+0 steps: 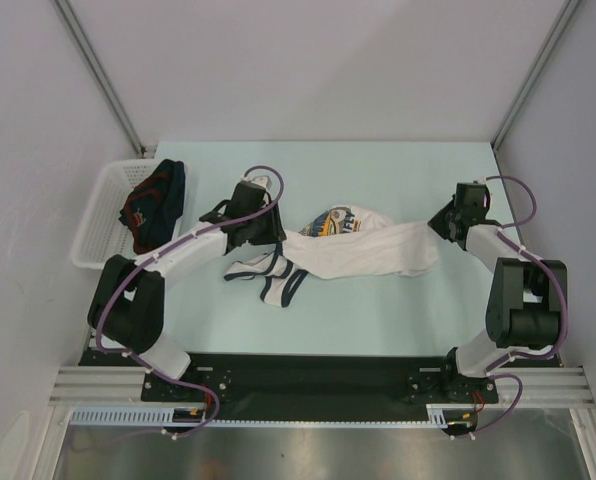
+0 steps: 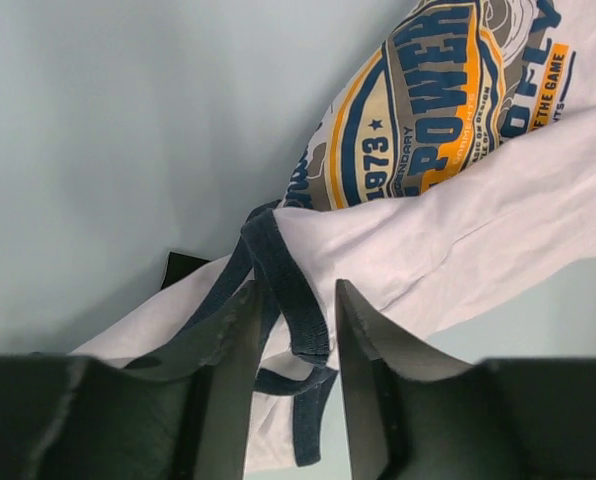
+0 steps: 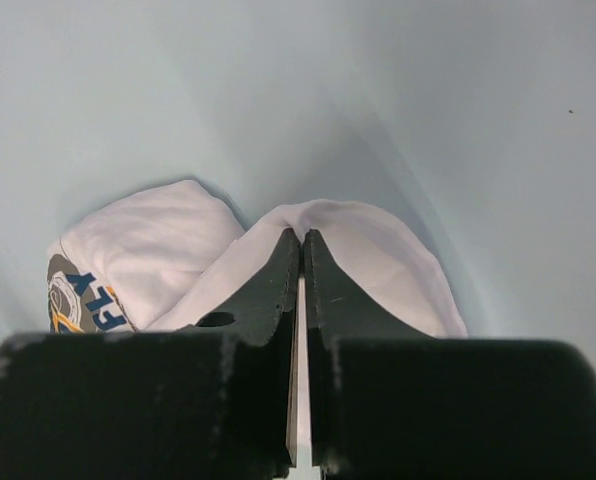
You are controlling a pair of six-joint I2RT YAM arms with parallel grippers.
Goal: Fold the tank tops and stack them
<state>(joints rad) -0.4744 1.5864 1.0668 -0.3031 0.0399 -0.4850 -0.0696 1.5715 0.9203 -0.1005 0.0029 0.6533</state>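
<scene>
You've got a pale mint surface (image 1: 378,310), plain white walls (image 1: 308,70), metal corner struts (image 1: 100,75), and soft even light.

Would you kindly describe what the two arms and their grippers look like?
The left arm and right arm have black joint housings, white link covers and a looping purple cable each. The left gripper and right gripper have flat, matte black fingers.

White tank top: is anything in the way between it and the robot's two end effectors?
Nothing visible is. The right end effector is shut on a fold of the white tank top. The left end effector stands open, with the top's dark strap between its jaws.
</scene>
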